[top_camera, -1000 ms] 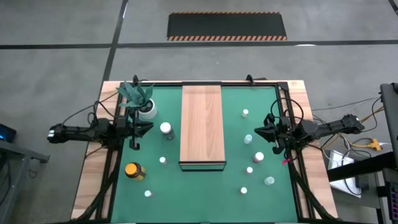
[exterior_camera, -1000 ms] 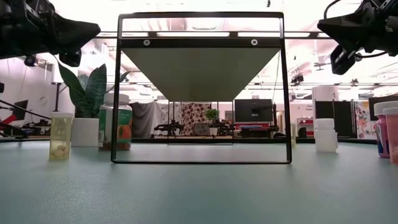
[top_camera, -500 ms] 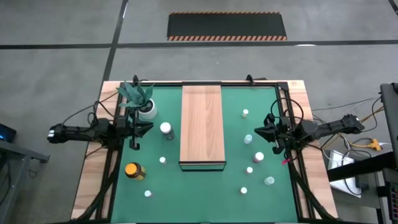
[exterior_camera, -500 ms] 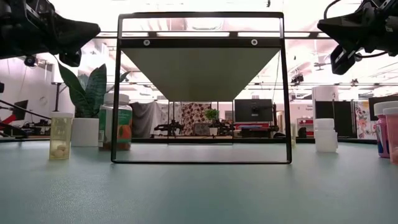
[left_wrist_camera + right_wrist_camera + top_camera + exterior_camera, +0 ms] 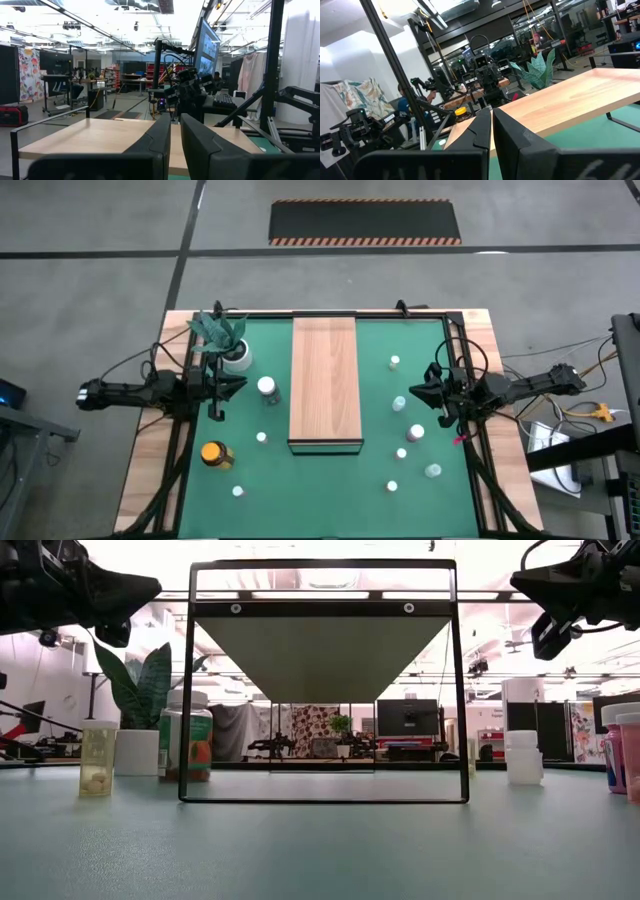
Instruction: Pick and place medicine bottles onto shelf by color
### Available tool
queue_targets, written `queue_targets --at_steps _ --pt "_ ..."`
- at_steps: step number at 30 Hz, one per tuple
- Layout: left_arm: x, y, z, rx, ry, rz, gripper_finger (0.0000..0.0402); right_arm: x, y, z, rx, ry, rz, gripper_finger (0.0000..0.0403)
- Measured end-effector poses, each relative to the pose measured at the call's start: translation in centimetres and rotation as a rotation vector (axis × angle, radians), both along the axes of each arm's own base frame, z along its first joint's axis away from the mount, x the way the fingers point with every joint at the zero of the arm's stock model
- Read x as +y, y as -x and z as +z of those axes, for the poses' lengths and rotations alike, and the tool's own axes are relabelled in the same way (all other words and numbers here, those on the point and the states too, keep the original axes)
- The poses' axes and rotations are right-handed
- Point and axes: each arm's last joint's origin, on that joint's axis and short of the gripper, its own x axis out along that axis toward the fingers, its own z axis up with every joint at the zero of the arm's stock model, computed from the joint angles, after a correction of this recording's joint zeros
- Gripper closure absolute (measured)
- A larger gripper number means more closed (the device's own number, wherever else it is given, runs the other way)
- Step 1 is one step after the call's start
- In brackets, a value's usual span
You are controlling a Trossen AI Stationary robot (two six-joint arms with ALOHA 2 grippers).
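The shelf (image 5: 325, 380), a long light-brown board on a dark frame (image 5: 323, 680), stands in the middle of the green mat. Left of it stand a white-lidded jar (image 5: 267, 387), an amber yellow-lidded jar (image 5: 214, 453) and two tiny bottles (image 5: 261, 437). Several tiny bottles (image 5: 402, 452) stand right of the shelf. My left gripper (image 5: 238, 385) hovers shut at the mat's left edge, pointing at the shelf, its fingers (image 5: 162, 131) holding nothing. My right gripper (image 5: 415, 390) hovers shut at the right edge, facing the shelf (image 5: 580, 100), and holds nothing.
A white pot with a green plant (image 5: 228, 345) stands at the far left corner, close to my left arm. Dark frame bars (image 5: 190, 420) run along both sides of the mat. In the low view a white bottle (image 5: 523, 757) and a pink one (image 5: 625, 750) stand at the right.
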Motion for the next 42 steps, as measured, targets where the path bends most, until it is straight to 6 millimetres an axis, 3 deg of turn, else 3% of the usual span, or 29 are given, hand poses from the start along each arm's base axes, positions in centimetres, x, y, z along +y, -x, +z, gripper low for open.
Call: queue_targets --at_steps 12,19,23,42 --pt "0.0 0.0 0.0 0.0 0.0 0.0 0.0375 0.0 0.0 -0.01 0.0 -0.003 0.001 0.0394" --pt "0.0 0.0 0.0 0.0 0.0 0.0 0.0375 0.11 -0.01 -0.03 -0.001 -0.36 0.105 0.0394" --pt "0.0 0.0 0.0 0.0 0.0 0.0 0.0375 0.11 -0.01 -0.03 -0.002 -0.438 0.12 0.0394" --pt "0.0 0.14 0.53 -0.064 0.054 -0.018 0.0375 0.11 -0.01 -0.03 -0.002 -0.438 0.12 0.0394"
